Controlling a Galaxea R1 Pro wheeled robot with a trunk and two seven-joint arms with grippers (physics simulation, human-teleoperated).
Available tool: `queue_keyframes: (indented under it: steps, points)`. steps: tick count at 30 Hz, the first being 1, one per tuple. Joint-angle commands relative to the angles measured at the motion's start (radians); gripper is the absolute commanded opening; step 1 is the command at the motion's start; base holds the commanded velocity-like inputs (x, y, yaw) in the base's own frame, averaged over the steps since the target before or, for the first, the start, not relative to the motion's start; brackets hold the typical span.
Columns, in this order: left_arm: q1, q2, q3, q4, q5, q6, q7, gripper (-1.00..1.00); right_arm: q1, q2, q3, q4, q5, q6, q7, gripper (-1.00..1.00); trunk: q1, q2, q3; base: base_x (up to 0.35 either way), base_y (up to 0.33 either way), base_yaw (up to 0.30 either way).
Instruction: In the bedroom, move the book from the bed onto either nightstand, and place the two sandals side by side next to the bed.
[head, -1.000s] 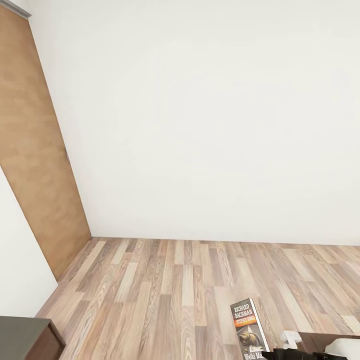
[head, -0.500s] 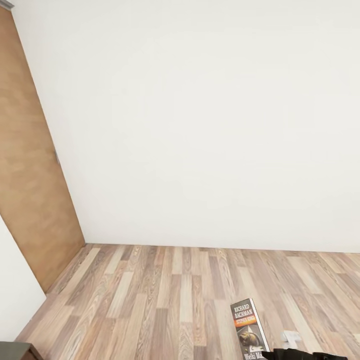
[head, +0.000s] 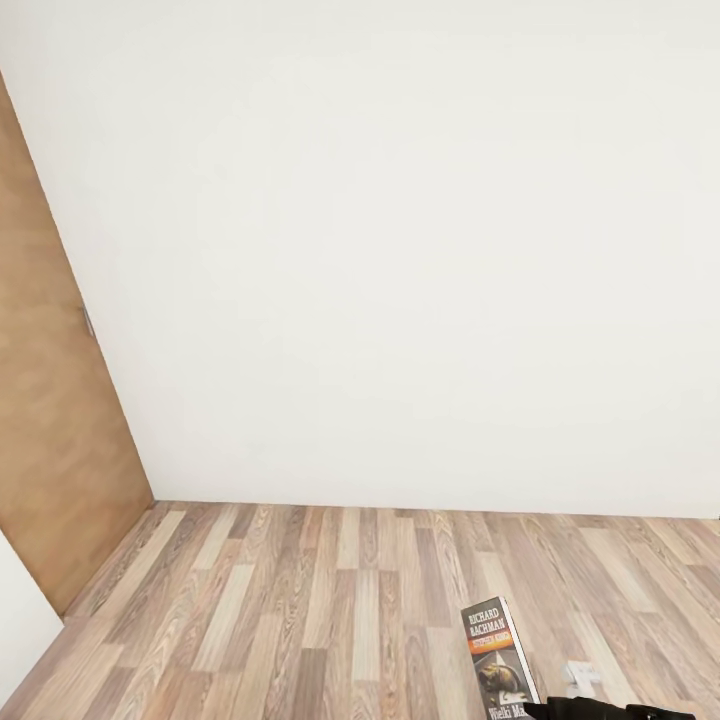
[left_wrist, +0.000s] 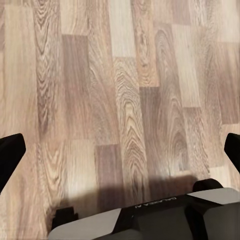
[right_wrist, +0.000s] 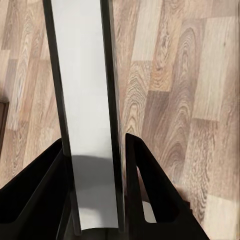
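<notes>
The book (head: 497, 660) is in my right gripper (right_wrist: 95, 200), not on the bed. In the head view it stands upright at the near right, its cover with the orange band turned toward me, its long axis running up and away from my gripper, its lower end lost at the frame's bottom edge. In the right wrist view I look along its pale page edge (right_wrist: 86, 115), a long strip between two dark covers, with my two dark fingers (right_wrist: 145, 190) clamped on either side of its near end. So that gripper is narrow and holding the book, and the book's length runs straight out along the fingers.

My left gripper (left_wrist: 120, 150) is spread wide with nothing between its tips, which show as dark points at the two sides of the left wrist view, over bare floor (left_wrist: 120, 90).

The relation the next move turns on is where a nightstand lies from the held book, and I cannot tell: ahead of me are plank floor (head: 330, 590), a plain white wall (head: 400, 250) far across it, and a brown wooden door (head: 50, 440) at the far left. I judge the right arm will do the setting down, since it has the book, once I face a nightstand.

By count: one book, one door, one small white fitting (head: 583, 677) just right of the book, which I cannot identify.
</notes>
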Motion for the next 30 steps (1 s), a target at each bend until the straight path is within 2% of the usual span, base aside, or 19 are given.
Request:
queue_keyframes:
  steps: [1, 8, 30]
  points:
    - [0.0, 0.0, 0.009, 0.001, -0.01, -0.004, -0.002, 1.0, -0.001, 0.0, -0.004, -0.001, -0.011, 0.011, 0.003, -1.0, 0.001, -0.001, -0.002, 0.308, -0.08, -0.143]
    - [0.0, 0.0, 0.009, 0.001, -0.01, -0.004, -0.002, 1.0, -0.001, 0.0, -0.004, -0.002, -0.011, 0.011, 0.003, -1.0, 0.001, -0.001, -0.006, 0.308, -0.08, -0.185]
    - [0.0, 0.001, 0.009, 0.001, -0.01, -0.005, -0.002, 1.0, -0.001, 0.0, -0.004, -0.002, -0.01, 0.012, 0.004, -1.0, 0.001, -0.001, -0.001, 0.308, -0.035, -0.075]
